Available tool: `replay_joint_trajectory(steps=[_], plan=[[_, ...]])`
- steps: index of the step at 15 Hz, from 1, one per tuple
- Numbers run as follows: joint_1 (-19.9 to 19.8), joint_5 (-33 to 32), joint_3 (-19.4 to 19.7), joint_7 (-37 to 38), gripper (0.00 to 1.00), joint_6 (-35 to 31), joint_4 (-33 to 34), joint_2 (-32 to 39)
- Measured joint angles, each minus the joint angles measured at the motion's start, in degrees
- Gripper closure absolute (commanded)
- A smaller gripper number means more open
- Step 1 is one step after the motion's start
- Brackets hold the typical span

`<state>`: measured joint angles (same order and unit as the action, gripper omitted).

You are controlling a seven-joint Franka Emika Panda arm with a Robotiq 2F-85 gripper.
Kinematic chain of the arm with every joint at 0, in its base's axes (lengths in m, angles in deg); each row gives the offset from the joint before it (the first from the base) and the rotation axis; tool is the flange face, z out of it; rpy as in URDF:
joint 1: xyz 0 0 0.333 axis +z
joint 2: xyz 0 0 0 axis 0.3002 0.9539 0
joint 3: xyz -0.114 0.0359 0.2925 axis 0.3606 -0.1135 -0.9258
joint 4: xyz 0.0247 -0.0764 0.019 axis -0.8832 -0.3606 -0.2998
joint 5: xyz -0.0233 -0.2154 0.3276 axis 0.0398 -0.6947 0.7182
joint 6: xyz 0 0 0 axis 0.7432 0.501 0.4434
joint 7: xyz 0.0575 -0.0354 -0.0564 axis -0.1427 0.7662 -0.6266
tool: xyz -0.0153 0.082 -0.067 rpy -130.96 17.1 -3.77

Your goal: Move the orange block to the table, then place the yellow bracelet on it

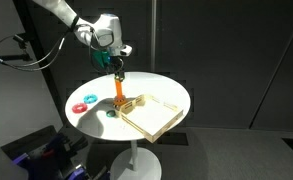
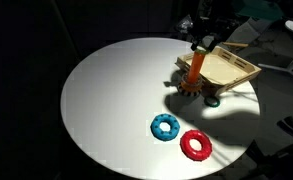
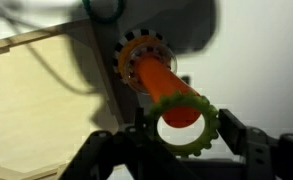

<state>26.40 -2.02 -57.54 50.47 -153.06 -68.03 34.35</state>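
Wrist view first: the pincer (image 3: 181, 128) looks clenched on the yellow bracelet (image 3: 176, 99), a finger hard against each side. The ring sits right at the tip of the stick on the orange block (image 3: 154, 75). In both exterior views the orange block stands upright on the white bench (image 2: 106, 100), just beside the tan board (image 2: 228, 68). Blue ring (image 2: 165, 126) and red ring (image 2: 195, 145) lie side by side, well apart from the orange block.
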Motion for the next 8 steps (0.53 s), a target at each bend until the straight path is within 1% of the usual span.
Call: replay_joint_trajectory(steps=[8], plan=[[0.18,-0.45,-0.12,0.02,0.51,2.68,0.46,0.95]])
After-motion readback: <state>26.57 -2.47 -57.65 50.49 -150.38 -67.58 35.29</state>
